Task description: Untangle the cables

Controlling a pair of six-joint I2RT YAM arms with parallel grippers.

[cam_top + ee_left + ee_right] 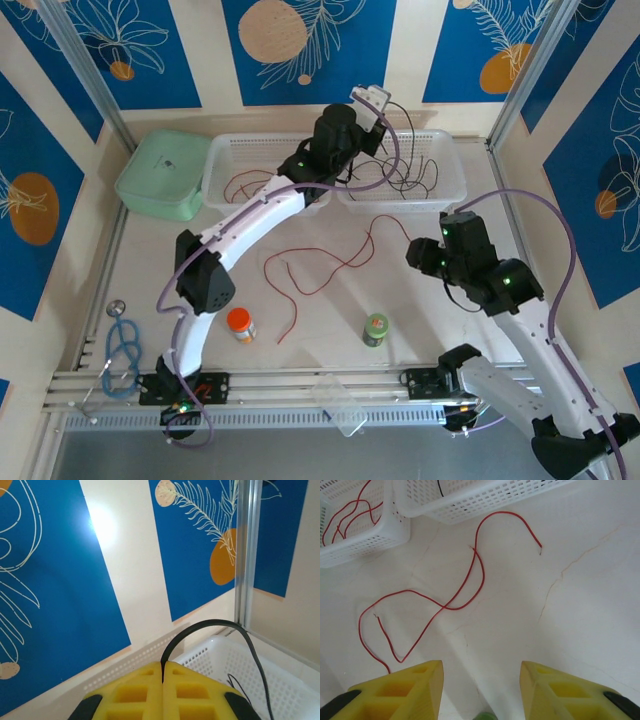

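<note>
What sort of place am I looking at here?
Probably a robotics lab's practice cell: two white robot arms bolted to an aluminium rail, walled by blue printed panels, with loose red wire and white baskets as props.

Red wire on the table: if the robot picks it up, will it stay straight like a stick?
Probably not. The red wire lies in loose curves and crosses over itself on the table, so it would likely droop. It looks very thin, so probably light. Its free ends might trail along behind.
</note>
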